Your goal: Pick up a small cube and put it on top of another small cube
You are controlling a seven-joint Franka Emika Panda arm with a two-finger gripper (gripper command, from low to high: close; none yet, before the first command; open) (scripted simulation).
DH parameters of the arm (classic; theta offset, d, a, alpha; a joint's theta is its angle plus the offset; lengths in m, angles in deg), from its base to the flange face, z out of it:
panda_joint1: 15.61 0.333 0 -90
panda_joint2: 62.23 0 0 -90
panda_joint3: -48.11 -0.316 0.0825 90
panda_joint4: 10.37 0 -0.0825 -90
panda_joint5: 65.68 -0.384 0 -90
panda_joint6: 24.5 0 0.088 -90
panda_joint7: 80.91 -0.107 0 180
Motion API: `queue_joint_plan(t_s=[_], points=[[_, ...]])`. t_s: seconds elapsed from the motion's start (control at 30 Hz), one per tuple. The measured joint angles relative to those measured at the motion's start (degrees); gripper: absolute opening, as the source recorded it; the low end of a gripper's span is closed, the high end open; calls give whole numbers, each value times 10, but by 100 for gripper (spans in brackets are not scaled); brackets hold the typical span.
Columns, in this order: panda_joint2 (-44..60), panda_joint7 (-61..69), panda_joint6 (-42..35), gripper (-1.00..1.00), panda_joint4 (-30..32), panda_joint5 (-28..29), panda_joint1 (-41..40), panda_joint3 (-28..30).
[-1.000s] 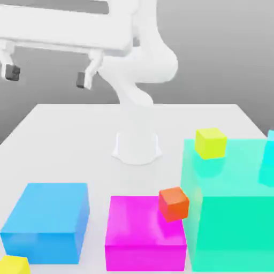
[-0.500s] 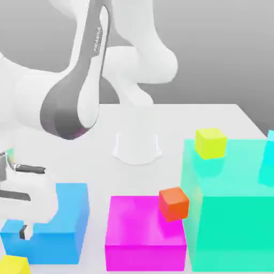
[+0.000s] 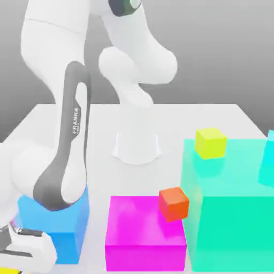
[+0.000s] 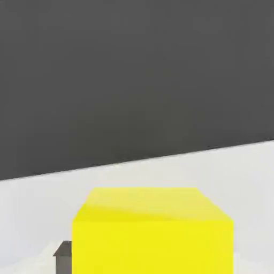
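My end effector [image 3: 15, 266] is clamped on the small yellow cube [image 4: 152, 246], low at the near end of the exterior view's left, beside the blue block [image 3: 61, 222]. The grasp looks done (the easier half, I'd judge), while lifting, carrying and stacking remain, with the lime-yellow cube [image 3: 210, 144] and orange-red cube [image 3: 174, 204] farther right as possible bases.

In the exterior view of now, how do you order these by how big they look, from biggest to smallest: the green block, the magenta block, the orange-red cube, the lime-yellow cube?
1. Green block
2. Magenta block
The orange-red cube and lime-yellow cube look about alike, so I leave them unranked below.
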Motion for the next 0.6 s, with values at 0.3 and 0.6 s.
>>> queue_joint_plan(t_s=[0.3, 0.6], points=[[-128, -173, -62, -100, 60, -18, 70, 6], [-236, -430, -92, -100, 129, -19, 143, -13]])
